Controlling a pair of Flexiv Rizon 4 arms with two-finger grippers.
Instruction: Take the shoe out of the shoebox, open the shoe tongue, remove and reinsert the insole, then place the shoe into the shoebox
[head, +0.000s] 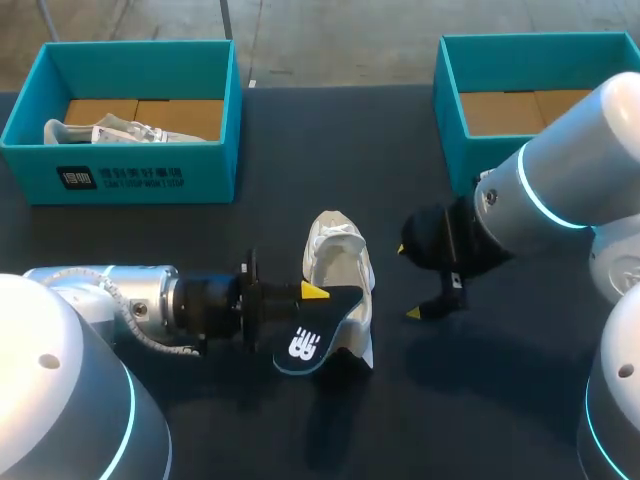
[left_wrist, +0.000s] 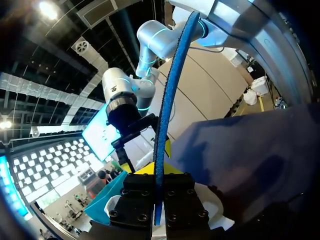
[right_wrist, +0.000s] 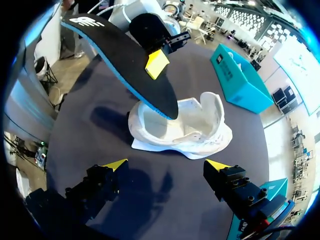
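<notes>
A white shoe (head: 338, 262) lies on the dark table's middle, its opening facing up (right_wrist: 187, 125). My left gripper (head: 316, 292) is shut on a black insole with a blue edge (head: 318, 336), holding it just above the shoe's heel end. In the left wrist view the insole (left_wrist: 167, 100) runs edge-on up from between the fingers. In the right wrist view the insole (right_wrist: 122, 47) hangs tilted over the shoe, pinched by the left gripper (right_wrist: 157, 64). My right gripper (head: 410, 282) stands open to the shoe's right with nothing in it, and its view shows the shoe just ahead of its fingertips (right_wrist: 167, 165).
A teal shoebox (head: 130, 175) at the back left holds another white shoe (head: 105, 130). A second teal shoebox (head: 450, 90) at the back right shows only its cardboard floor. In the right wrist view a teal box (right_wrist: 240, 82) lies beyond the shoe.
</notes>
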